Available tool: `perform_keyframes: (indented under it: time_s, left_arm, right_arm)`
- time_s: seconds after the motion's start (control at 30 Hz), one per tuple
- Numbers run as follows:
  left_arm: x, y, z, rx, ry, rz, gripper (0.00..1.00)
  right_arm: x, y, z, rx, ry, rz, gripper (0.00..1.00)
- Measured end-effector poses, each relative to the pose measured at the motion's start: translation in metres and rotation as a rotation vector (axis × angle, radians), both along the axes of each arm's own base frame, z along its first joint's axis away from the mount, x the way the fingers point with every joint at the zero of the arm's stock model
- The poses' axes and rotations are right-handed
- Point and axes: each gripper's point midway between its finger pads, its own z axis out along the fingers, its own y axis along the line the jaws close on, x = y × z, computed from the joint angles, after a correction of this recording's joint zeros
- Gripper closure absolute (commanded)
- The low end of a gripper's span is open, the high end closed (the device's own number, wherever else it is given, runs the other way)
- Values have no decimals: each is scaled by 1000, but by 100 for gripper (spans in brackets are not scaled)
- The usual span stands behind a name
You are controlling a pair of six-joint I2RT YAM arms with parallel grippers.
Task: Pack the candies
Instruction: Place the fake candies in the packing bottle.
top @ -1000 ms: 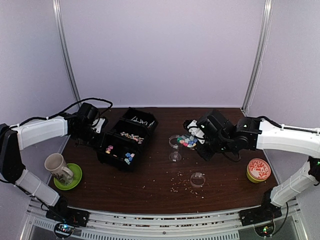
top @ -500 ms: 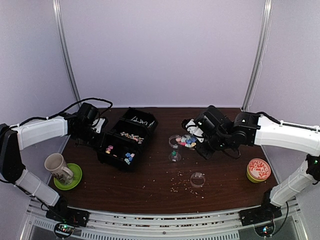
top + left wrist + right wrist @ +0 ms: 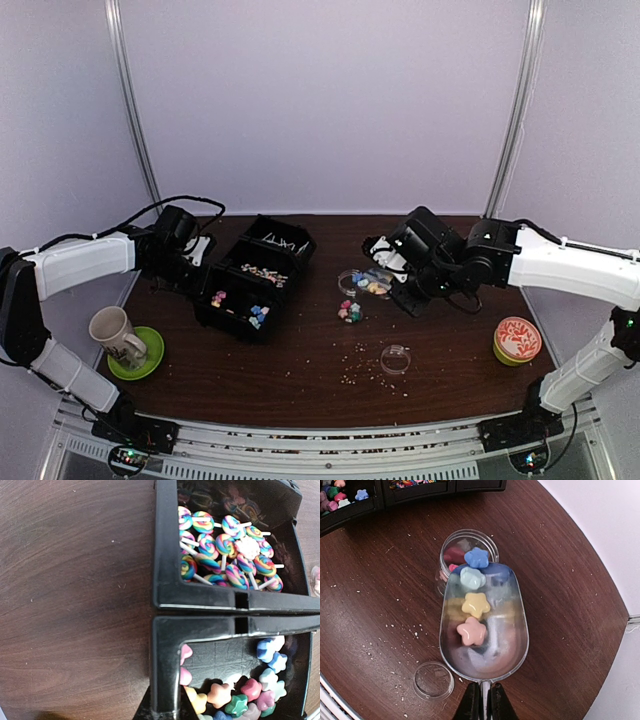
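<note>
My right gripper (image 3: pixel 405 290) is shut on the handle of a clear scoop (image 3: pixel 484 625). It also shows at the bottom of the right wrist view (image 3: pixel 483 705). The scoop holds a few star candies (image 3: pixel 475 605) and tips over a small clear jar (image 3: pixel 467 555), which has some stars in it (image 3: pixel 348 311). A black divided box (image 3: pixel 255 275) holds star candies (image 3: pixel 245 690), swirled lollipop pieces (image 3: pixel 225 550) and white sticks (image 3: pixel 282 242). My left gripper (image 3: pixel 195 262) is shut on the box's wall (image 3: pixel 167 670), its tips at the lower frame edge (image 3: pixel 167 712).
The jar's clear lid (image 3: pixel 434 680) lies near the scoop handle, among pale crumbs (image 3: pixel 360 365). A mug (image 3: pixel 118 333) stands on a green saucer (image 3: pixel 150 352) at the front left. A red patterned dish (image 3: pixel 517 340) sits at the right.
My right gripper has held the scoop over the jar. Star candies have slid from the scoop into the jar. The left arm has not moved.
</note>
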Motion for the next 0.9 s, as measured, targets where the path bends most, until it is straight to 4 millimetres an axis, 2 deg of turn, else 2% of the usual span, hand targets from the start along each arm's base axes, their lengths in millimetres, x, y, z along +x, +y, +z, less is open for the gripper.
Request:
perform_keyframes:
  time_s: [0.9]
  left_arm:
    - [0, 0, 0, 0, 0, 0, 100]
  right_arm:
    - [-2, 0, 6, -34, 27, 19, 100]
